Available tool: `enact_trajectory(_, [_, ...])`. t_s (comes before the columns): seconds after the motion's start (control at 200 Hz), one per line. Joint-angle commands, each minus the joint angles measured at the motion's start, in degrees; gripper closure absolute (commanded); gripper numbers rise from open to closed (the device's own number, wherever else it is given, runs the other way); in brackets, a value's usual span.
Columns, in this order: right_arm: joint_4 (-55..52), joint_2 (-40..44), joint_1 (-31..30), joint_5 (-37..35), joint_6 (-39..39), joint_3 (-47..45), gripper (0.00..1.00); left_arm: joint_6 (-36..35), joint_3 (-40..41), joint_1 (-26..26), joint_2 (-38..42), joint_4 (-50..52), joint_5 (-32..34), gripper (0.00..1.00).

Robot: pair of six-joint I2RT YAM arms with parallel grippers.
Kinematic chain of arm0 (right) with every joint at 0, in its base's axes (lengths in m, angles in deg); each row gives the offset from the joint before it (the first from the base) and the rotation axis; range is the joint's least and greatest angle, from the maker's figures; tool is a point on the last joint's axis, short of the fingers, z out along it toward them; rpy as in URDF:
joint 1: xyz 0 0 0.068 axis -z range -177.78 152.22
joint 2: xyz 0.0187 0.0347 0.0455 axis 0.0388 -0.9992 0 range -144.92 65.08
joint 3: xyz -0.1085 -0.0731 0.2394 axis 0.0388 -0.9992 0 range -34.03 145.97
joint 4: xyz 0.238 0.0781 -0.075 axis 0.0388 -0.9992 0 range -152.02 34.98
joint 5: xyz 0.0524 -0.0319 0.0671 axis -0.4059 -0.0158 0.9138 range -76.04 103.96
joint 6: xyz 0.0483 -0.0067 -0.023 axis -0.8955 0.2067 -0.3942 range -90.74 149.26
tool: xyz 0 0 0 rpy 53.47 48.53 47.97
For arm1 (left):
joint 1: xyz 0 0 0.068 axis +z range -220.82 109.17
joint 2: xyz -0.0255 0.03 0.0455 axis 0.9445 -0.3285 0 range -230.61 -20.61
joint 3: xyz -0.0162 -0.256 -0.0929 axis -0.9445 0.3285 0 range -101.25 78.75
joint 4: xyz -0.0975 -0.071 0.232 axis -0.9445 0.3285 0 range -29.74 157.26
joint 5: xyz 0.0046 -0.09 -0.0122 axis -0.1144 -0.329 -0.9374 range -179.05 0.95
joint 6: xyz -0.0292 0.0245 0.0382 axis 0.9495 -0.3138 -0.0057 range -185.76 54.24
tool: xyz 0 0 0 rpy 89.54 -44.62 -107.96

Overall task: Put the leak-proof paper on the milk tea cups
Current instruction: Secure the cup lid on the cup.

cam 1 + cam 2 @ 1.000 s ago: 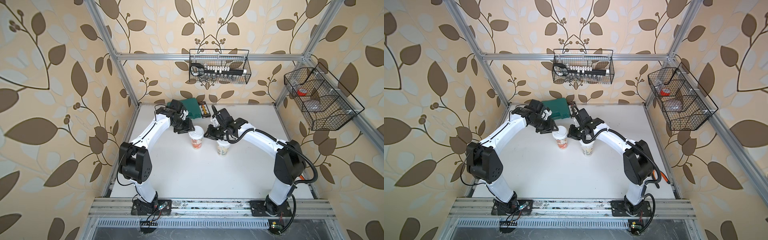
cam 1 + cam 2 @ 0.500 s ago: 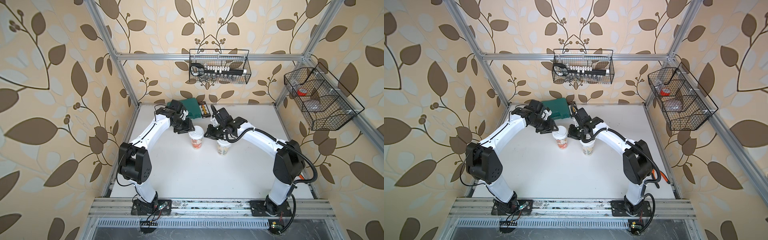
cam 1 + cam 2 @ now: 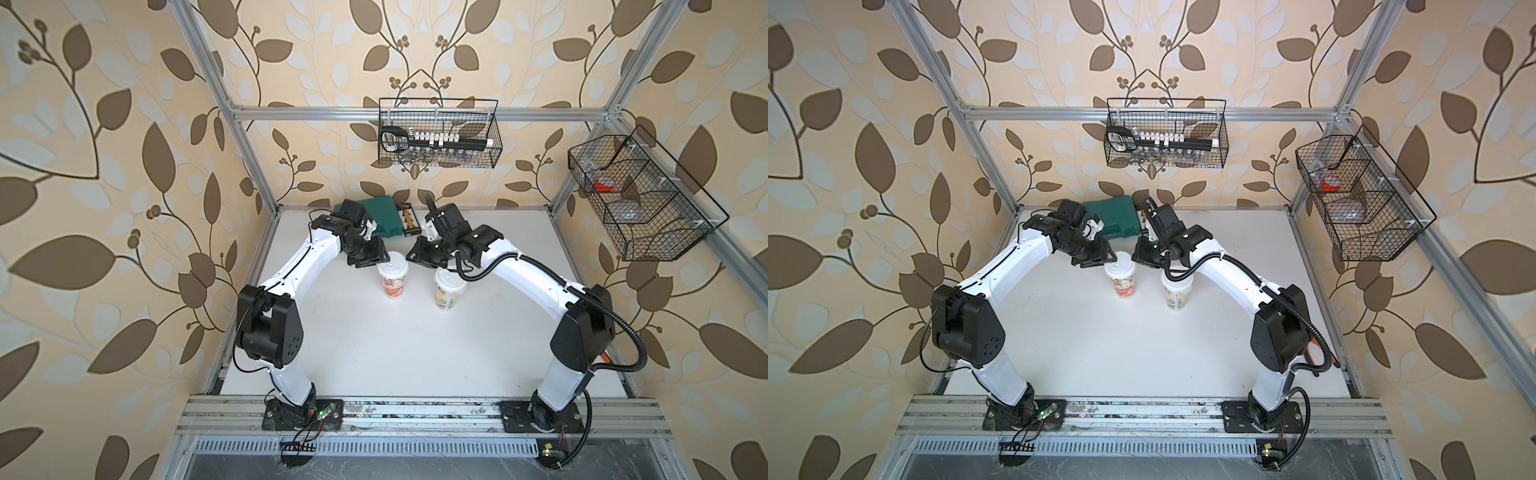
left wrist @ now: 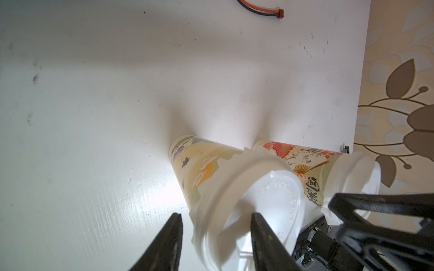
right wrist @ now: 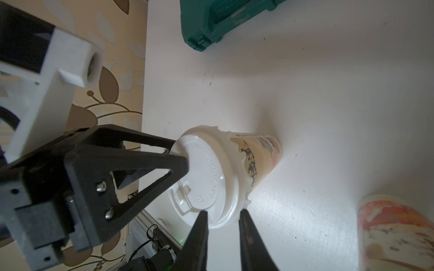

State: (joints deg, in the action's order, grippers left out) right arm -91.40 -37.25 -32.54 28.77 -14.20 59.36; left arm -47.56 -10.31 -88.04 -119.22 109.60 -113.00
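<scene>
Toward the back of the white table [image 3: 374,353], the leak-proof paper [image 4: 231,163] lies pinned under a white lid [image 5: 202,173] on the left cup [image 3: 393,284], its ragged edge showing below the rim. Raised lettering on the lid reads "HOT"; black brush characters [image 5: 250,169] run down the cup's side, illegible. My left gripper [image 4: 215,214], jaws partly apart, has its tips at the lid's edge. My right gripper [image 5: 223,211] is raised just clear of the rim, jaws narrowly apart. The right cup [image 3: 446,297] stands near; a green case [image 5: 223,21] lies behind.
</scene>
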Motion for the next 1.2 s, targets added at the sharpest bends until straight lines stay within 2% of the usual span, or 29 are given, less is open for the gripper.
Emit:
enact_trajectory(0.0, [0.78, -0.30, -0.13, 0.48, -0.11, -0.19, 0.76, 0.07, 1.52, -0.20, 1.04, 3.39, 1.82, 0.51])
enact_trajectory(0.5, [0.51, -3.05, 0.44, 1.18, -0.49, -2.29, 0.82, -0.02, 1.91, -0.19, 1.21, 3.22, 1.88, 0.51])
enact_trajectory(1.195, [-2.49, -7.53, -1.43, 0.47, 1.45, -1.83, 0.82, 0.02, 2.58, -0.23, 1.08, 2.69, 1.36, 0.51])
